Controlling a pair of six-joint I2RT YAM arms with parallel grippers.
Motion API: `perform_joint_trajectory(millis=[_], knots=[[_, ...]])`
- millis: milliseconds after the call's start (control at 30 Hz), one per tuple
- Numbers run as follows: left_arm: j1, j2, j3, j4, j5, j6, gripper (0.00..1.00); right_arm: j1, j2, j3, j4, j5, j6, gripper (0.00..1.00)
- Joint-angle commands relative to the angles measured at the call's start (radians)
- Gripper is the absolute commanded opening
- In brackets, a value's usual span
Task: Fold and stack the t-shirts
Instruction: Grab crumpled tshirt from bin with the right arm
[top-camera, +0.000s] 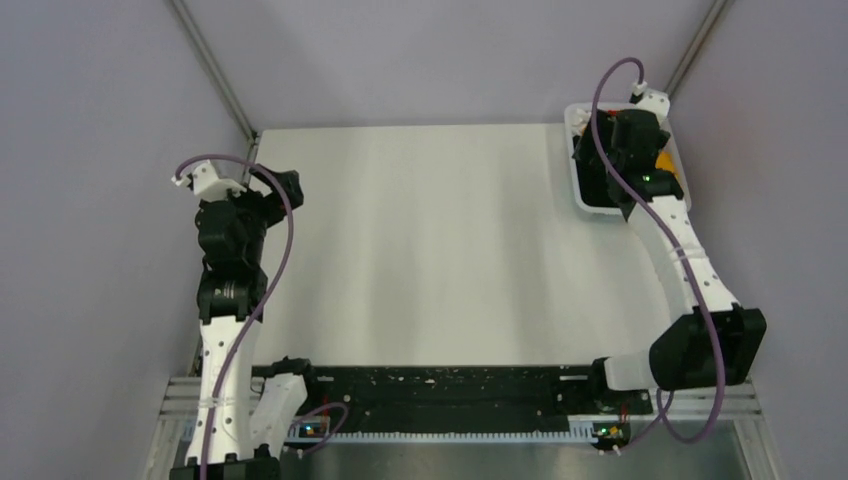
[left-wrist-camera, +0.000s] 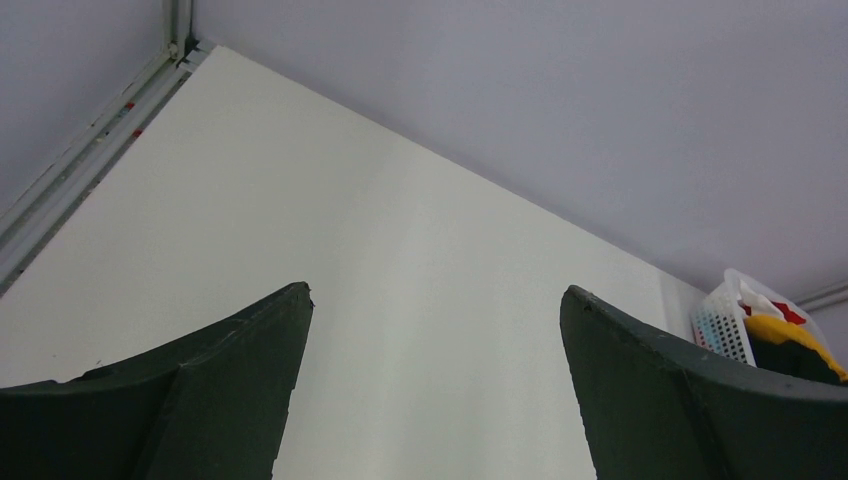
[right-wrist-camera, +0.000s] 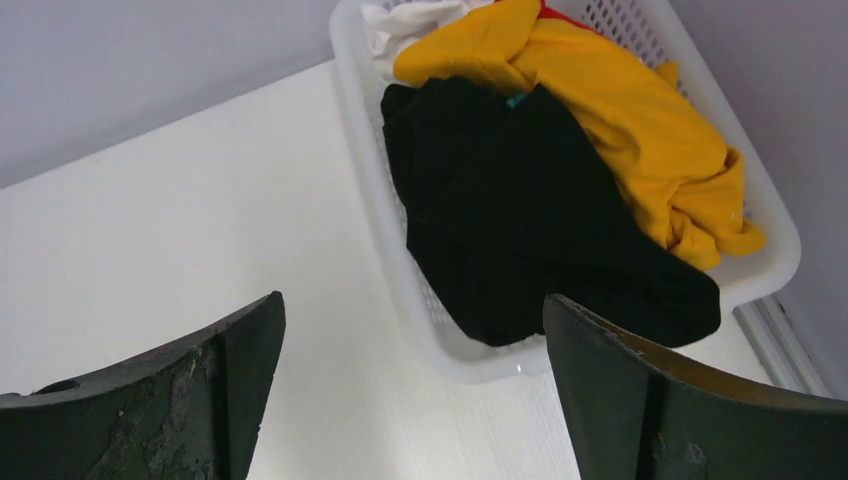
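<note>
Since you're boxed in by pale grey walls (top-camera: 90, 200), the white table (top-camera: 430, 250) runs right up to them, with the white basket (right-wrist-camera: 352, 150) parked in the far right corner. Your right wrist view shows what the overhead hides behind the arm: the black t-shirt (right-wrist-camera: 520, 220) heaped at the basket's near end, the orange t-shirt (right-wrist-camera: 620, 120) beside it, and the white t-shirt (right-wrist-camera: 400, 20) behind. The left wrist view catches a bit of the red t-shirt (left-wrist-camera: 787, 312) too. The right gripper (right-wrist-camera: 412, 300) hovers by the basket with its jaws spread wide, and the left gripper (left-wrist-camera: 435, 291) hangs over the table's left side, jaws spread too.
</note>
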Motion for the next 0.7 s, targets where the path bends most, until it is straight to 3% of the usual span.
perform_joint_trajectory(millis=[0, 267, 367, 433, 467, 533, 567, 667], knots=[[0.005, 0.035, -0.027, 0.087, -0.062, 0.002, 0.99, -0.075, 0.128, 0.160, -0.107, -0.005, 0.001, 0.98], [0.005, 0.089, -0.005, 0.053, -0.125, 0.050, 0.99, -0.124, 0.396, 0.258, -0.088, -0.020, 0.046, 0.84], [0.006, 0.077, -0.009, 0.056, -0.134, 0.059, 0.99, -0.133, 0.513, 0.314, -0.084, 0.004, 0.048, 0.72], [0.006, 0.065, -0.018, 0.053, -0.145, 0.065, 0.99, -0.138, 0.585, 0.360, -0.071, 0.030, 0.031, 0.60], [0.006, 0.059, -0.023, 0.053, -0.157, 0.065, 0.99, -0.138, 0.608, 0.384, -0.067, 0.035, 0.013, 0.47], [0.006, 0.051, -0.031, 0.053, -0.176, 0.063, 0.99, -0.139, 0.629, 0.442, -0.085, 0.027, -0.012, 0.05], [0.006, 0.048, -0.033, 0.051, -0.175, 0.063, 0.99, -0.139, 0.619, 0.468, -0.095, 0.011, -0.019, 0.00], [0.006, 0.035, -0.053, 0.061, -0.145, 0.061, 0.99, -0.138, 0.533, 0.506, -0.067, -0.038, -0.041, 0.00]])
